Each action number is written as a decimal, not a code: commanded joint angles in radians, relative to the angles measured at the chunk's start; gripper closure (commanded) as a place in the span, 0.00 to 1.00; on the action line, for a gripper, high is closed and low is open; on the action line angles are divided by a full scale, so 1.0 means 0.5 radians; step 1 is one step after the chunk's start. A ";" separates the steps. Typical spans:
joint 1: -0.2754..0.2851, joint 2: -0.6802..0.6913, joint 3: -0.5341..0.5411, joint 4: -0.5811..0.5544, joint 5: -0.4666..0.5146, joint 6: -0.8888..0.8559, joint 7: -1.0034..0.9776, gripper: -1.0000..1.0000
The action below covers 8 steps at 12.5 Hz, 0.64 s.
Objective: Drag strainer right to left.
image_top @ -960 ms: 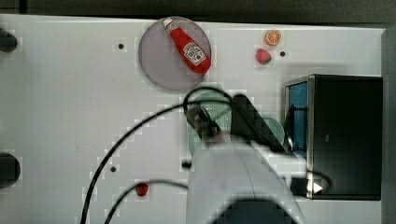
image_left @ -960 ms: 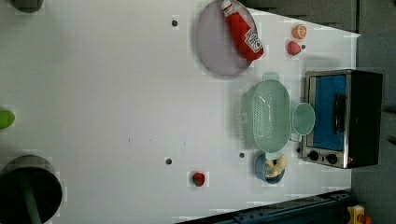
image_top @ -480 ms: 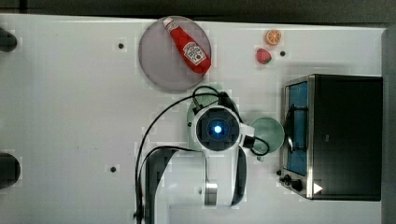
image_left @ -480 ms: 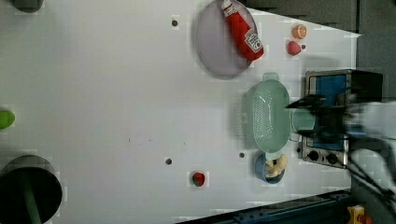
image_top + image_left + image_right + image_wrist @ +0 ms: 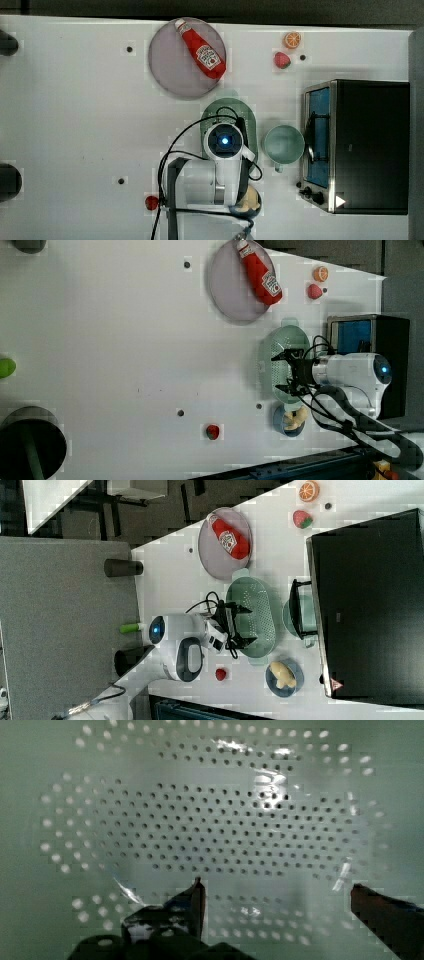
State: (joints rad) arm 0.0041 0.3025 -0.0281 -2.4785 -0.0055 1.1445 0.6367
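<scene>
The strainer (image 5: pixel 218 108) is a pale mint-green oval colander lying between the plate and the mug, mostly covered by my wrist in the top view. My gripper (image 5: pixel 276 373) points down into its bowl, fingers open. In the right view the gripper (image 5: pixel 251 625) stands over the strainer (image 5: pixel 260 602), nearer the end toward the blue bowl. The wrist view has the strainer's holed inside (image 5: pixel 225 820) close up, with the gripper (image 5: pixel 280 905) open and nothing between its fingertips. Whether they touch the plastic I cannot tell.
A grey-lilac plate (image 5: pixel 167 70) carries a ketchup bottle (image 5: pixel 202 50). A green mug (image 5: pixel 283 144) and a toaster oven (image 5: pixel 365 145) stand on the top view's right of the strainer. A blue bowl (image 5: pixel 280 415) and small toy fruits (image 5: pixel 281 60) lie nearby.
The arm has come down from high above and now stands over the strainer with the gripper pointing down. The strainer has not moved.
</scene>
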 commanded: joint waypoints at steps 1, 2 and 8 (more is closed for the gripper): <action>0.058 0.069 0.091 0.005 -0.004 0.275 0.357 0.00; 0.073 0.123 0.092 0.007 -0.004 0.334 0.358 0.00; 0.175 0.227 0.095 0.039 -0.004 0.321 0.358 0.00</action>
State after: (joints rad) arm 0.0737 0.4307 0.0286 -2.4609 -0.0209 1.3193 0.7573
